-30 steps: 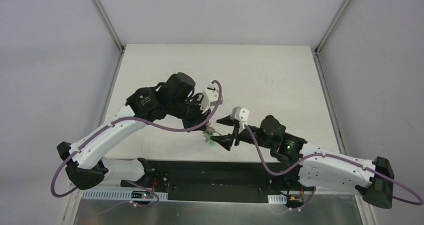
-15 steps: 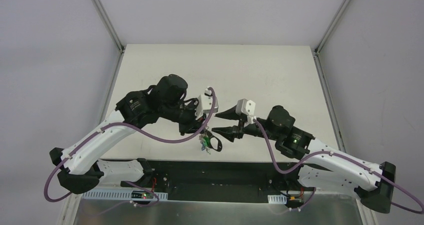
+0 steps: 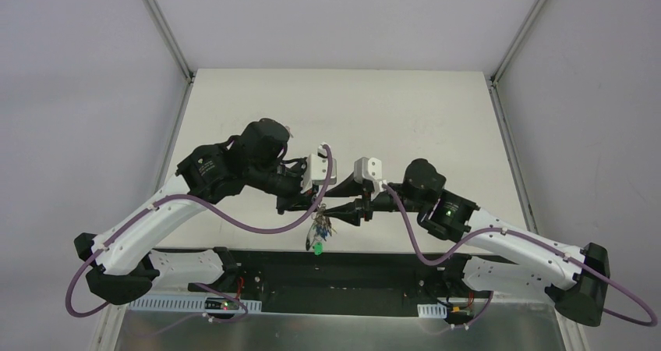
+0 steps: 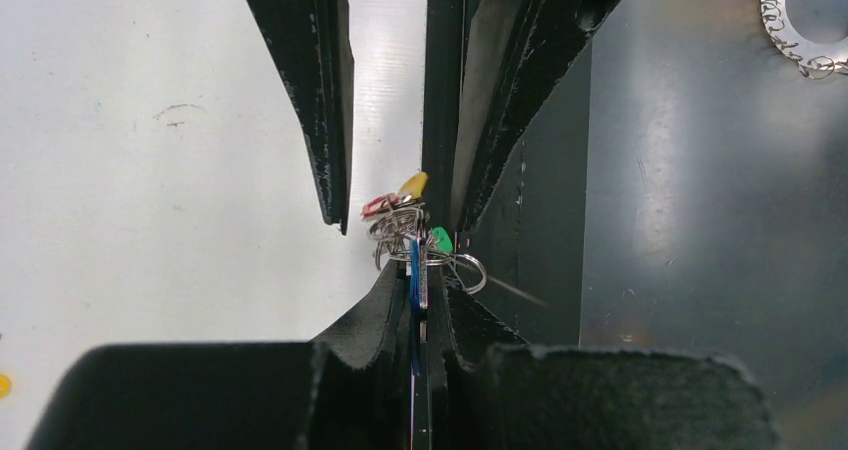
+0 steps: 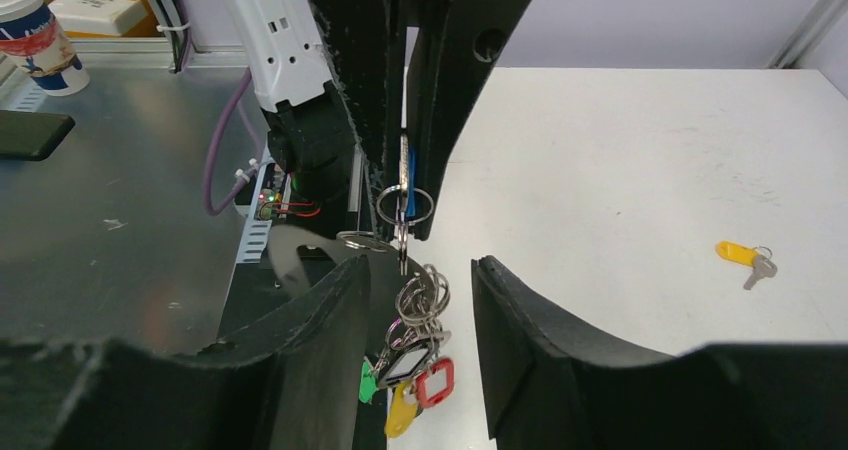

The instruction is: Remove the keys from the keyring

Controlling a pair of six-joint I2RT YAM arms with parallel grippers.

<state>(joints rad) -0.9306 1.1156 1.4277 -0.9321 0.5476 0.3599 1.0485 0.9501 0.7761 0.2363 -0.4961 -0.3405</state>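
My left gripper (image 4: 413, 270) is shut on a blue-tagged key (image 4: 415, 292) and holds the whole bunch in the air over the table's near edge (image 3: 318, 234). Below the blue key hang small silver split rings and keys with red (image 5: 436, 382), yellow (image 5: 400, 414) and green (image 5: 368, 381) tags. A blurred grey metal piece (image 5: 288, 260) beside the bunch may be the keyring loop; I cannot tell. My right gripper (image 5: 420, 270) is open, one finger on each side of the hanging rings, not touching them. In the top view the two grippers meet tip to tip (image 3: 326, 203).
A loose yellow-tagged key (image 5: 742, 254) lies on the white table. The black base strip (image 3: 335, 265) and a grey metal bench (image 5: 110, 220) lie under and beyond the bunch. A paper cup (image 5: 35, 30) and boxes stand on the bench.
My right gripper has moved left, so its open fingers now flank the bunch. The left gripper has shifted slightly, and the bunch now hangs straight down, lower in the top view.
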